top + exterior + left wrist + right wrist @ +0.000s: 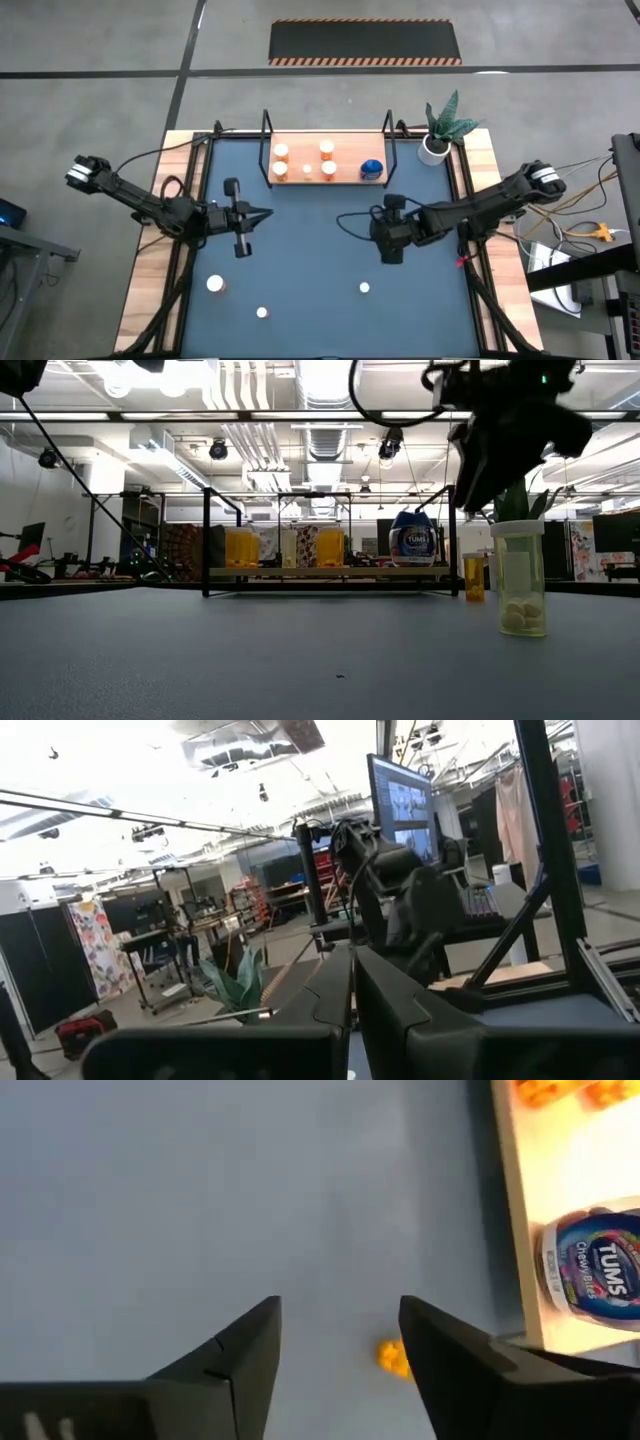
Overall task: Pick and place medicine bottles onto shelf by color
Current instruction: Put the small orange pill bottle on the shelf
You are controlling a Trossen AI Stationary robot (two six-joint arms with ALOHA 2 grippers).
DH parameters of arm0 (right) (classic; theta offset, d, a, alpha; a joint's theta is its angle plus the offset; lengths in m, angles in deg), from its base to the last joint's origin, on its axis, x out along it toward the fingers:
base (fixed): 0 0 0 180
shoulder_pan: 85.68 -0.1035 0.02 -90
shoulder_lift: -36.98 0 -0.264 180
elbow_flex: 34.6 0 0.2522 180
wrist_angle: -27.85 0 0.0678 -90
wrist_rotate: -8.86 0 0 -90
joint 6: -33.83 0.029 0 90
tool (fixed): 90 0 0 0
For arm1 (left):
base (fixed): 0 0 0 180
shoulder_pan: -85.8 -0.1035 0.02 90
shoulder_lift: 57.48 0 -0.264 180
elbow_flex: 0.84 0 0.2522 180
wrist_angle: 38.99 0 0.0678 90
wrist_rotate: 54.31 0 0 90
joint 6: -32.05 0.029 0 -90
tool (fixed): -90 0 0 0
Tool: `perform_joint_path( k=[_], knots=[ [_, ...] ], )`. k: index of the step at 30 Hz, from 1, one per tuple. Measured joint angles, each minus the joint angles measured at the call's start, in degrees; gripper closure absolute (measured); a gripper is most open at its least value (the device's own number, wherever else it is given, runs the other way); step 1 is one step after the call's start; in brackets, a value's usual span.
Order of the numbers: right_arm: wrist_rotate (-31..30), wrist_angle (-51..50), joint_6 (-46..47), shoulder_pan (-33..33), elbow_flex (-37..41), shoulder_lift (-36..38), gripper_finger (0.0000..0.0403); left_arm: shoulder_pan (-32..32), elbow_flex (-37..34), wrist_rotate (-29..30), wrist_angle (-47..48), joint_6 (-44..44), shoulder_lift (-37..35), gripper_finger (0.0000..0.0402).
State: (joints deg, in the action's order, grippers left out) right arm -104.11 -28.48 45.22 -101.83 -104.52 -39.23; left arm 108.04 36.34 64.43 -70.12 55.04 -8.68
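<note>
The shelf (345, 180) stands at the far middle of the mat and bears several orange medicine bottles (306, 170) with white caps, plus a blue one (372, 169) at its right end. Three more bottles (215, 285) (262, 313) (364, 288) stand upright on the mat near the front. My right gripper (340, 1305) hangs open above the mat in front of the shelf's right end, slanting down. A small orange bottle (393, 1360) shows beside one of its fingers, untouched. My left gripper (266, 213) is shut and holds nothing, left of centre.
A white plant pot (434, 148) stands at the far right corner beside the shelf. In the low view a pale bottle (522, 580) with white pills stands close by, and a small orange one (474, 577) stands behind it. Black rails run along the mat's sides.
</note>
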Motion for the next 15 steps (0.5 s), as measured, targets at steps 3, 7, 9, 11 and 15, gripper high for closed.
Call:
perform_joint_path(
  k=[3,7,9,11,15],
  knots=[
    [-1.68,8.62,-0.07,0.35,6.95,4.09,0.0201,0.0,-0.02,0.0,0.38,0.0,0.05,0.0402],
    [-7.46,18.88,0.85,0.32,16.18,10.15,0.02,0.0,-0.03,0.0,0.4,-0.02,0.24,0.0402],
    [-10.97,22.72,2.37,0.41,20.27,12.68,0.02,0.0,-0.04,0.0,0.38,-0.02,0.24,0.0402],
    [-13.89,25.86,4.23,0.46,23.82,15.11,0.02,0.0,-0.04,0.0,0.4,-0.02,0.2,0.0402],
    [-18.92,28.44,9.02,1.68,28.55,18.31,0.02,0.0,-0.04,0.0,0.42,0.24,0.22,0.0402]
  ],
)
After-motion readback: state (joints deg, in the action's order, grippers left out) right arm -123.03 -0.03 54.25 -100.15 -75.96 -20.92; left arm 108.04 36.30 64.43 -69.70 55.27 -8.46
